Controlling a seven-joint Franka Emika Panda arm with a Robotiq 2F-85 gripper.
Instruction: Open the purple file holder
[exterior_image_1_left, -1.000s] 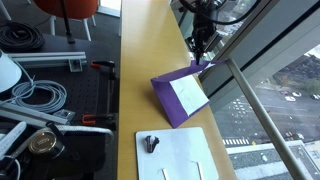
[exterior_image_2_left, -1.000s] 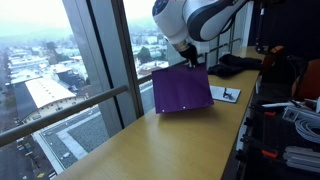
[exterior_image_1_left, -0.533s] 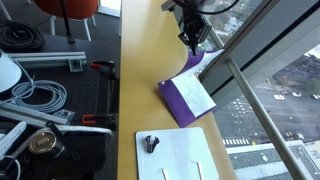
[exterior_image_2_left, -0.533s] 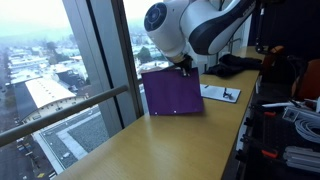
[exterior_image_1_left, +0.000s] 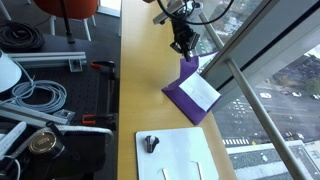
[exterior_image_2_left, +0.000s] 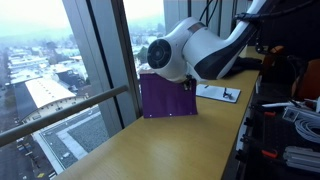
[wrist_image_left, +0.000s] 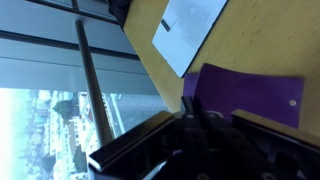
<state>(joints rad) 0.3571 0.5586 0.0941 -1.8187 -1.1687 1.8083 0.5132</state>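
The purple file holder (exterior_image_2_left: 167, 95) is hinged open: its cover is held upright above the counter (exterior_image_1_left: 140, 70), apparently clamped in the pincer (exterior_image_1_left: 186, 50).

The thin flat rectangular file holder (exterior_image_2_left: 165, 98) is plain purple, and the paper sheets (exterior_image_1_left: 201, 91) inside it are white. The smooth wooden tabletop (exterior_image_1_left: 140, 80) is honey-yellow. The loose flat sheet (exterior_image_1_left: 185, 155) is white, and its small clip (exterior_image_1_left: 151, 143) is black.

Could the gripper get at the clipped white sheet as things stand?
Probably not at once: the gripper seems shut on the folder, holding its cover up. The open folder stands between it and the sheet, too.
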